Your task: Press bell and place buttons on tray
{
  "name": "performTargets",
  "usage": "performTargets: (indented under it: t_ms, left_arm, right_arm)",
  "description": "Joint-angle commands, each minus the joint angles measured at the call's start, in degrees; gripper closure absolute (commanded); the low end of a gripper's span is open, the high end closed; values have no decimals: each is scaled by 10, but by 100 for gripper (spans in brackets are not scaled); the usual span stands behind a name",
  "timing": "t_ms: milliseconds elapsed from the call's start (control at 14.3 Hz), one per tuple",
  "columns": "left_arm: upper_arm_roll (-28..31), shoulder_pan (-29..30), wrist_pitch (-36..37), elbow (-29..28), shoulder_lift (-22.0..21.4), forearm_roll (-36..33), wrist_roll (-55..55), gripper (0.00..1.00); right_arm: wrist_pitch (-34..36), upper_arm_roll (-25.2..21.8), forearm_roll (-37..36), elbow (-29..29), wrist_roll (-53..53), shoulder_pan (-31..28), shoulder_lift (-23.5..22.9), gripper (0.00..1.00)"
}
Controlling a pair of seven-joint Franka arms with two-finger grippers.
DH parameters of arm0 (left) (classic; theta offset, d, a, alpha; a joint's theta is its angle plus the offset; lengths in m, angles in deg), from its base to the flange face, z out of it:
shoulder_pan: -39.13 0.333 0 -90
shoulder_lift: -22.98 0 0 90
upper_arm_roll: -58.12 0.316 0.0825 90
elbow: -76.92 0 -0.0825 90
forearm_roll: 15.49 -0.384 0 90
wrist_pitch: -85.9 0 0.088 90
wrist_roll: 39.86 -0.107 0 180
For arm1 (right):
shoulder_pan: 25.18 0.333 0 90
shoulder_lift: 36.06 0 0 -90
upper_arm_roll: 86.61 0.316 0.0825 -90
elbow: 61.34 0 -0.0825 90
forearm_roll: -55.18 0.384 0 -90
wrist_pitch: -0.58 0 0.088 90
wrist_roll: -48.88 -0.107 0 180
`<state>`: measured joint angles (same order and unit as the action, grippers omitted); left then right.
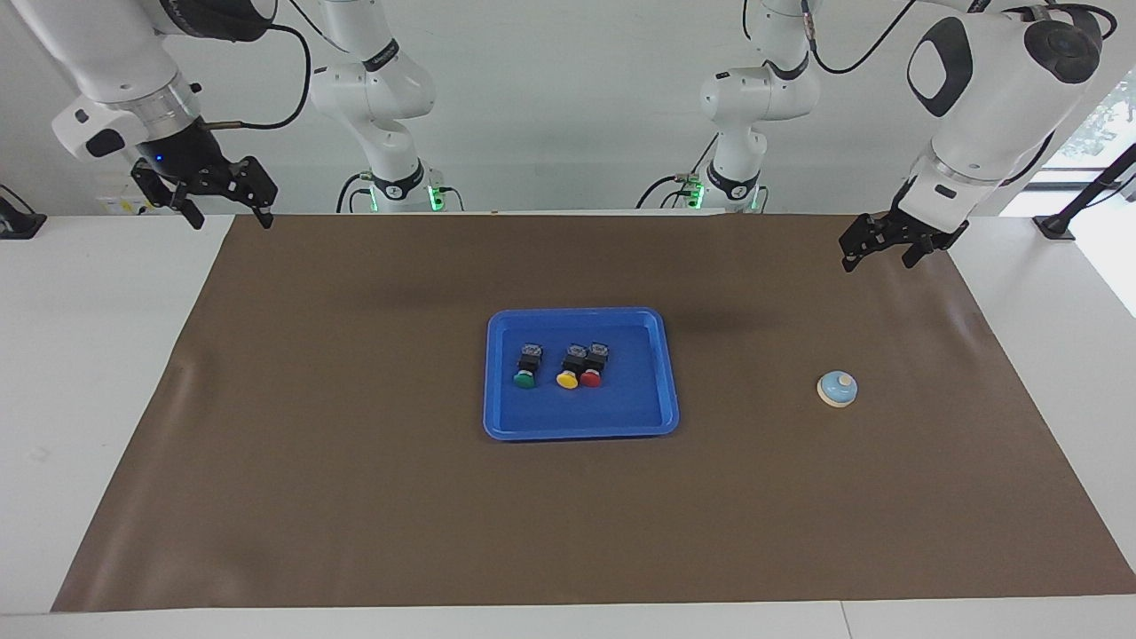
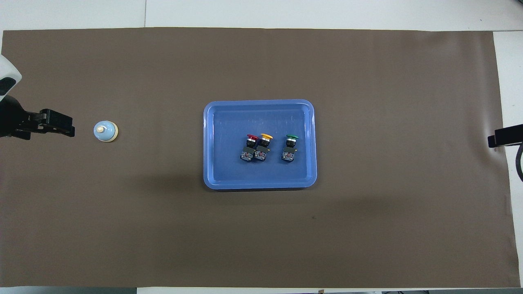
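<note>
The blue tray (image 1: 532, 415) lies mid-mat; in the overhead view (image 2: 229, 167) too. In it lie the green button (image 1: 524, 379) (image 2: 291, 138), the yellow button (image 1: 567, 380) (image 2: 266, 136) and the red button (image 1: 590, 379) (image 2: 252, 138); yellow and red touch. The light-blue bell (image 1: 838, 389) (image 2: 106, 131) stands on the mat toward the left arm's end. My left gripper (image 1: 879, 260) (image 2: 65, 127) is open and empty, raised over the mat at that end, apart from the bell. My right gripper (image 1: 229, 219) (image 2: 496, 141) is open and empty over the mat's edge at the right arm's end.
A brown mat (image 1: 355, 497) covers most of the white table (image 1: 89, 355). Both arm bases stand at the robots' edge of the table. A black stand foot (image 1: 1056, 226) sits on the table near the left arm's end.
</note>
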<state>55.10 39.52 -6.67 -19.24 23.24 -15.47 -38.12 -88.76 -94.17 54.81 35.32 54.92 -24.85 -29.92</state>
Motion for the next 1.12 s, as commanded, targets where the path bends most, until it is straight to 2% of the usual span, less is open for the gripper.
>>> performTargets:
  t_ms: [0,630,699,769,839,909,1049]
  left_arm:
    - [1,1,-4,-1,-6,-1,3,0]
    - [1,1,-8,-4,-7,-1,10,0]
    - [2,1,-25,-19,-11,-3,8,15]
    - [2,1,-57,-36,-18,-4,6,70]
    - [4,2,-80,-60,-23,-4,12,100]
    - [6,12,-96,-81,-23,-4,10,100]
    - [4,38,-144,-98,13,-4,5,100]
  right_arm:
    - [10,4,-9,-3,-1,-3,-1,0]
    - [9,4,-9,-3,-1,-3,-1,0]
    - [10,4,-9,-4,-1,-3,-1,0]
    - [10,4,-9,-4,-1,-3,-1,0]
    - [10,4,-9,-4,-1,-3,-1,0]
    - [10,4,-9,-3,-1,-3,-1,0]
    - [10,4,-9,-3,-1,-3,-1,0]
